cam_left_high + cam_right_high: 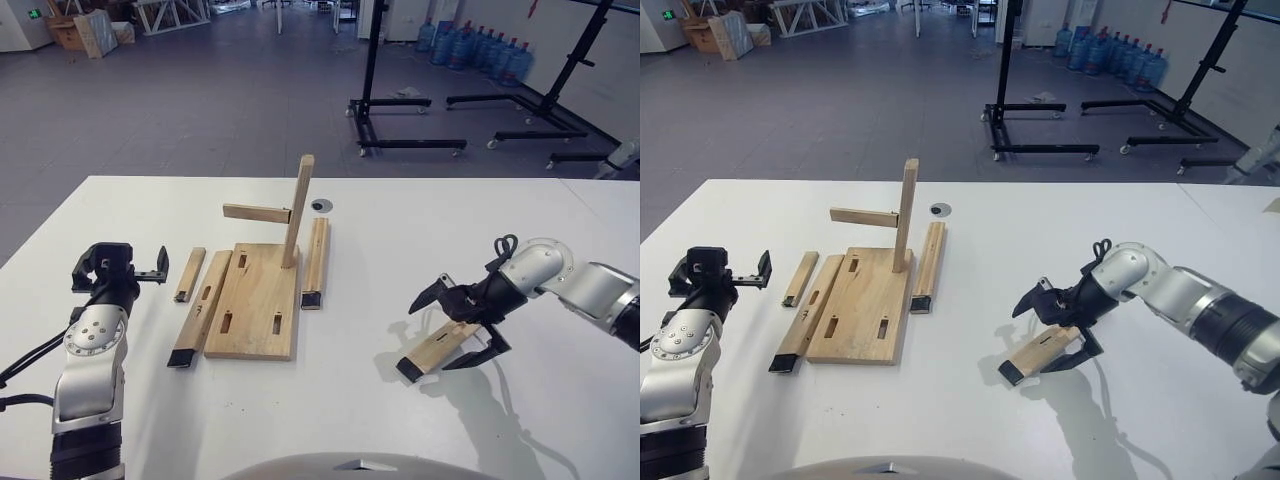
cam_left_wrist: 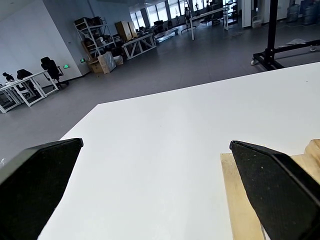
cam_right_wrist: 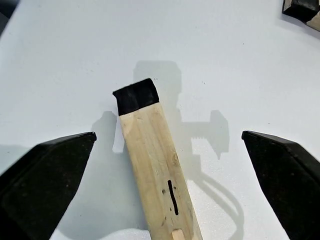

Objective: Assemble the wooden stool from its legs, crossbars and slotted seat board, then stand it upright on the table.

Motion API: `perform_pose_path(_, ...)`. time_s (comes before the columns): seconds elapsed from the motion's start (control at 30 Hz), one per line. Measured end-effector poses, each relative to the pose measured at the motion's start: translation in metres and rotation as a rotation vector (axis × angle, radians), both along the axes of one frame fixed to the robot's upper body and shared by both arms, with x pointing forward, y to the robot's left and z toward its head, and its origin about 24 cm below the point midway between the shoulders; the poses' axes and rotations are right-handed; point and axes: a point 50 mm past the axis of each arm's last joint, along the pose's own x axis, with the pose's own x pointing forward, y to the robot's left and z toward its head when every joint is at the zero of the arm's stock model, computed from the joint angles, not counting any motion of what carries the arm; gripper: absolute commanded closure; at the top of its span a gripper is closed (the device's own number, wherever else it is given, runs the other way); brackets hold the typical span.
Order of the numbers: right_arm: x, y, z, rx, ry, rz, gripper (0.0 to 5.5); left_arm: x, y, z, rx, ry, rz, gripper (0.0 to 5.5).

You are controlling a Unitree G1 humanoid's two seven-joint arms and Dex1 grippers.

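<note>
one stool leg point(image 3: 152, 150) lies on the table point(image 1: 400, 240) between the wide-apart fingers of the right hand point(image 1: 430, 337); the left hand point(image 2: 156, 144) is spread apart too.

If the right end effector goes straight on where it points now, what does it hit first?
The right end effector would likely meet the loose leg between its open fingers first, with the table just beneath; depth is unclear.

A grey floor point(image 1: 200, 100) stretches behind the white table point(image 1: 400, 230), with black wheeled frames point(image 1: 415, 145) and blue water jugs point(image 1: 478, 48) beyond.
</note>
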Motion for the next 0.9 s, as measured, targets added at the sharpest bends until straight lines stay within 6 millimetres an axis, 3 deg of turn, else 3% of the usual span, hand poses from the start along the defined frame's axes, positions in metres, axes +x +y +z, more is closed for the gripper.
perform_pose_path(0.23,0.016,-0.011,0.000,-0.145,-0.086,0.136,0.12,0.004,-0.002,0.004,0.004,-0.006,-0.019,0.10)
perform_pose_path(0.3,0.013,-0.013,-0.002,-0.164,-0.073,0.171,0.12,0.007,-0.006,0.004,-0.003,-0.001,-0.037,0.10)
perform_pose_path(0.47,-0.008,-0.021,-0.028,-0.201,0.011,0.192,0.12,0.015,-0.015,0.009,-0.016,-0.003,-0.083,0.10)
perform_pose_path(0.6,-0.004,-0.017,-0.031,-0.187,-0.044,0.174,0.12,0.019,-0.017,0.013,-0.019,-0.015,-0.089,0.10)
perform_pose_path(0.73,0.003,-0.007,-0.031,-0.158,-0.082,0.164,0.81,0.020,-0.017,0.012,-0.022,-0.010,-0.088,0.10)
perform_pose_path(0.9,0.001,-0.008,-0.032,-0.185,-0.068,0.193,1.78,0.020,-0.017,0.012,-0.024,-0.004,-0.090,0.10)
